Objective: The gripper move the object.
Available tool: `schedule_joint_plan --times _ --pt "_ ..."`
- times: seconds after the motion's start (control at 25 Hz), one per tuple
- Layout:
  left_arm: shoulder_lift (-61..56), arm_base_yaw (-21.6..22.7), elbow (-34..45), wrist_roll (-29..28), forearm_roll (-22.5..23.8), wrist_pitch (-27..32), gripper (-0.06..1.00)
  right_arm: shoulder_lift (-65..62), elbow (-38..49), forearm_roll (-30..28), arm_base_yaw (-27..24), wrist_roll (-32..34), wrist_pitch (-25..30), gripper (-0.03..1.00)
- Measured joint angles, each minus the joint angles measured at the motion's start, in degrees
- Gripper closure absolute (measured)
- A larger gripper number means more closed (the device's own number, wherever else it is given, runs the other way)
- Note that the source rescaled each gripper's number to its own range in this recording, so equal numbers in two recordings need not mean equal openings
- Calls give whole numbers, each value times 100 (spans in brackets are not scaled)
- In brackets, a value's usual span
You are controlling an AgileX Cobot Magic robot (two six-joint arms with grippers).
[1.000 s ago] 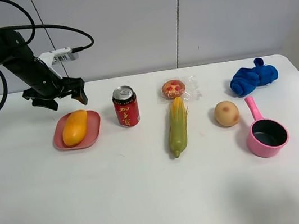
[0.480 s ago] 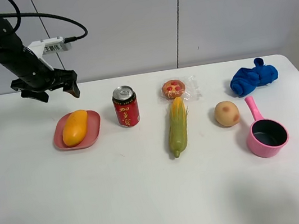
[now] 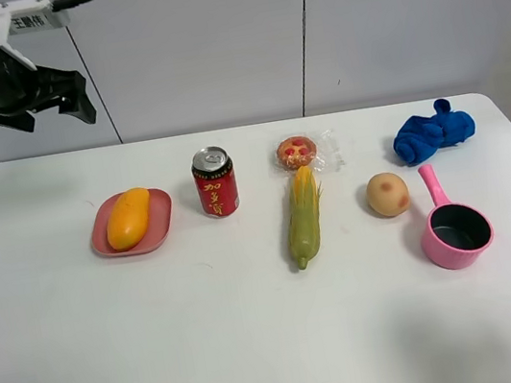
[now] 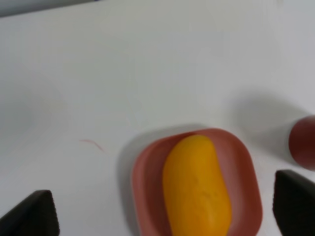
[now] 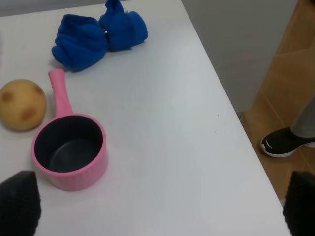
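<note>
The orange-yellow mango point(image 3: 129, 218) lies on a pink plate point(image 3: 162, 228) at the left of the white table. My left gripper point(image 3: 36, 108) is open and empty, high above the table and behind-left of the plate, well apart from the mango. In the left wrist view the mango point(image 4: 197, 189) lies in the plate point(image 4: 147, 169) far below, between the two black fingertips point(image 4: 34, 216) of the left gripper point(image 4: 165, 211). My right gripper point(image 5: 160, 204) is open and empty above the table's right edge; it is out of the exterior view.
A red soda can point(image 3: 215, 181), a wrapped pastry point(image 3: 300, 151), a corn cob point(image 3: 304, 213), a tan round fruit point(image 3: 387, 194), a pink saucepan point(image 3: 454, 228) and a blue cloth point(image 3: 433, 132) stand in a row to the right. A person's shoe point(image 5: 283, 140) is beside the table.
My left gripper has risen and moved back to the left, away from the plate and mango. It stays open. The mango and other things have not moved.
</note>
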Motion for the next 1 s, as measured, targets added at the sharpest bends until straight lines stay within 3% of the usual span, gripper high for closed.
schedule_joint_plan --times 0.36,0.52,1.0 --pt "-1005 296 0 -152 99 658 31 0 0 0 0 0 0 -3" --pt "-1401 324 30 -152 424 1051 31 0 0 0 0 0 0 -3" --pt "-3174 324 1616 -152 479 586 31 0 0 0 0 0 0 -3"
